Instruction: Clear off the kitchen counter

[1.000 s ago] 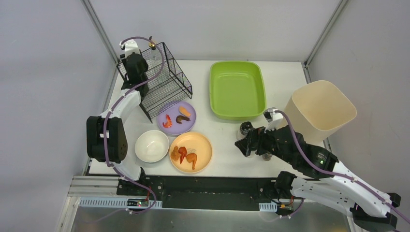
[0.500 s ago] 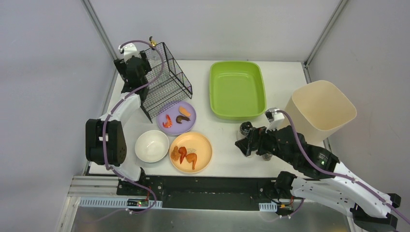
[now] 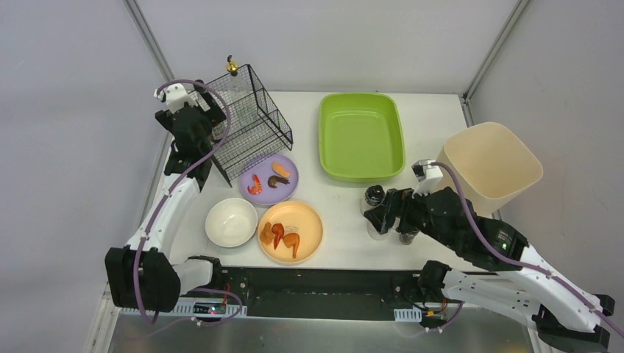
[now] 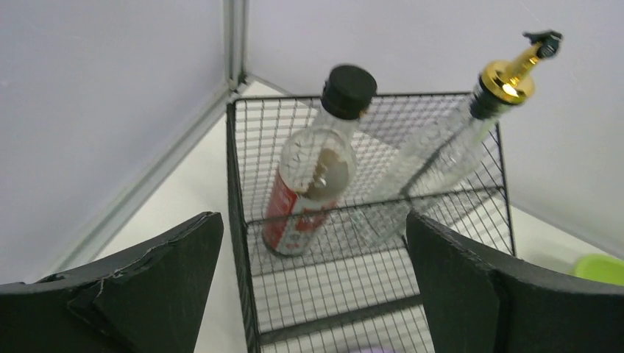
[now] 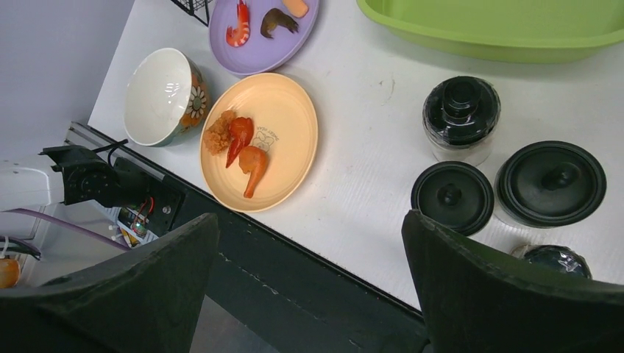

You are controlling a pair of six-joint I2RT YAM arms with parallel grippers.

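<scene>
White surface (image 3: 338, 213), the counter to be cleared, fills the overhead view and carries plenty: a wire rack (image 3: 254, 129) at the far left, a green tray (image 3: 360, 136), a purple plate (image 3: 266, 193), an orange plate (image 3: 307, 219) with food, a white bowl (image 3: 230, 222) and a beige bin (image 3: 489, 165) at the right edge. The left hand (image 3: 208, 112) sits just beside the rack; the right hand (image 3: 379, 215) hovers over a cluster of dark-lidded jars. From the left wrist, the fingers are spread wide and empty, framing a black-capped bottle (image 4: 313, 184) and a leaning bottle with a gold pourer (image 4: 441, 147), both inside the rack. From the right wrist, that hand is also wide and empty above four jars (image 5: 451, 197) standing close together. The likely trouble is crowding: a finger coming down between the jars could shove a neighbour over, and on the left a finger could snag the wire mesh or tip the leaning bottle.
</scene>
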